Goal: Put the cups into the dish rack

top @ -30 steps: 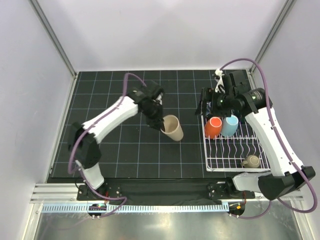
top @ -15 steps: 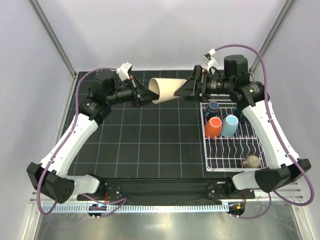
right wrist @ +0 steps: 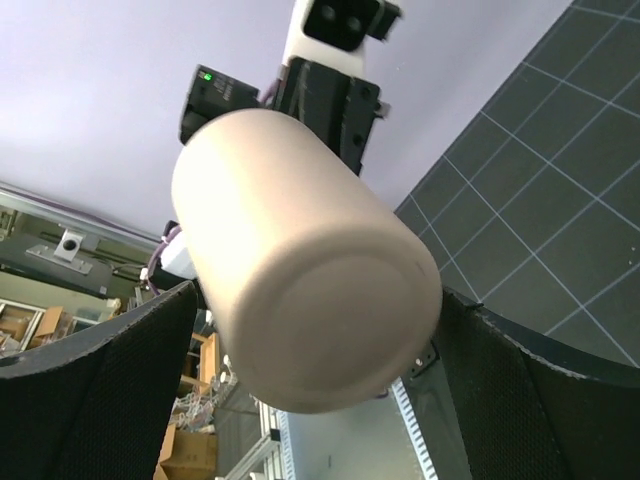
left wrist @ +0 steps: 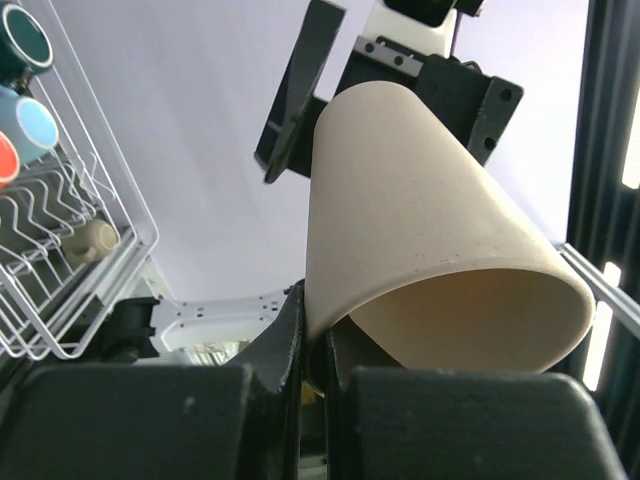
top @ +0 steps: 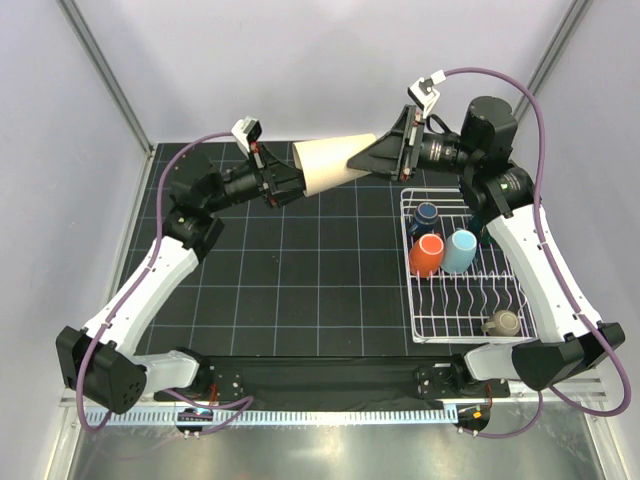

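The tall beige tumbler (top: 335, 163) hangs level in the air above the back of the mat. My left gripper (top: 296, 184) is shut on its rim, one finger inside the mouth and one outside (left wrist: 322, 350). My right gripper (top: 366, 160) is open, and its fingers stand on either side of the tumbler's closed base (right wrist: 318, 295). The white wire dish rack (top: 415, 335) sits at the right. It holds an orange cup (top: 427, 255), a light blue mug (top: 460, 250), a dark mug (top: 427, 214) and a small taupe mug (top: 502, 323).
The black gridded mat (top: 290, 290) lies below both raised arms. White enclosure walls with metal corner posts (top: 110, 85) stand close behind and beside the arms. In the left wrist view the rack (left wrist: 100, 270) shows at the left, with the cups in it.
The left arm lifted the tumbler off the mat and up to the back. The right gripper left the rack, opened wide and came round the tumbler's base.
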